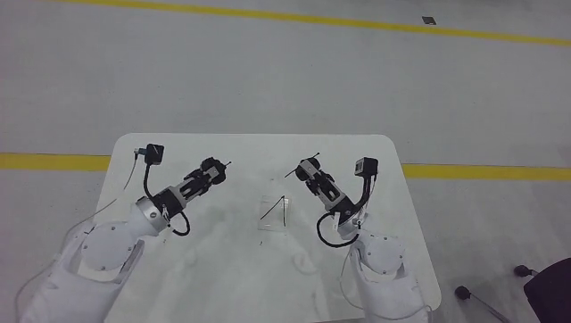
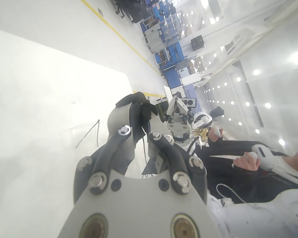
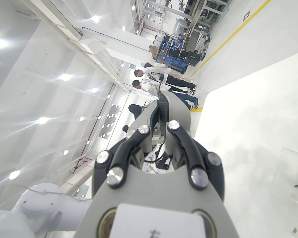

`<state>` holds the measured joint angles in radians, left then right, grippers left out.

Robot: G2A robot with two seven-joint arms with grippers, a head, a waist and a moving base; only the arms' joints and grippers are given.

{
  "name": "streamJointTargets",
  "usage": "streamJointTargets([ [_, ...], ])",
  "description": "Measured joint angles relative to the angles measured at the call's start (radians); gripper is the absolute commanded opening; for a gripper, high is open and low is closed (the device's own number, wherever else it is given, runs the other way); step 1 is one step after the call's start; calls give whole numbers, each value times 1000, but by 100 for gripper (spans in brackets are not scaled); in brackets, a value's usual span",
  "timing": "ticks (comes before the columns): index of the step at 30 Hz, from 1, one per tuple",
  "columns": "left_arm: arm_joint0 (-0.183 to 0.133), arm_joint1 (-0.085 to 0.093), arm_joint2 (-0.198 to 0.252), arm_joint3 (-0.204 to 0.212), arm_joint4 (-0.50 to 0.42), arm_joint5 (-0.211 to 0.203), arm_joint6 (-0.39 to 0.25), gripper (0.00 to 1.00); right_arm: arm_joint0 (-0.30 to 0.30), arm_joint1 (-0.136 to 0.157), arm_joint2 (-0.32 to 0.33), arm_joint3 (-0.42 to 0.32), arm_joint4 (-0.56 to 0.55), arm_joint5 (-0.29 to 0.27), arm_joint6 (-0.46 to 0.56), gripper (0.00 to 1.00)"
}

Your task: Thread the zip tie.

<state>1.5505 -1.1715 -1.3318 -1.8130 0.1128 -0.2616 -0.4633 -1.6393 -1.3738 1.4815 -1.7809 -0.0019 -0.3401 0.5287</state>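
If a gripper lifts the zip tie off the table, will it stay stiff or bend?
The zip tie looks thin and bent into a V, so it probably flexes and weighs little. It lies flat on the table, so it may slide when pushed and be hard to pinch.

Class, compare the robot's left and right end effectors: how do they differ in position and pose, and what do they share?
The left end effector lies on one side of the zip tie, the right end effector on the opposite side. The left slants inward toward the right, which mirrors it. The right looks slightly nearer the zip tie than the left. Both are shut on something thin and dark, clear of the zip tie on the table.
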Motion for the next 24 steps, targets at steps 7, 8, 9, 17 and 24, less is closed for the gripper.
streamJointTargets([
  [7,16,8,8,-21,111,-78,13,0,-2,6,-9,-5,-15,0,-16,0],
  [8,16,9,9,-23,123,-79,11,0,-2,6,-10,-6,-13,0,-17,0],
  [9,16,9,9,-23,126,-79,11,0,-2,6,-10,-6,-13,0,-17,0],
  [17,14,9,15,-23,128,-71,14,0,-1,6,-10,-6,-15,0,-18,0],
  [24,0,12,62,-46,229,10,-28,0,19,11,-54,-48,-111,0,-63,0],
])
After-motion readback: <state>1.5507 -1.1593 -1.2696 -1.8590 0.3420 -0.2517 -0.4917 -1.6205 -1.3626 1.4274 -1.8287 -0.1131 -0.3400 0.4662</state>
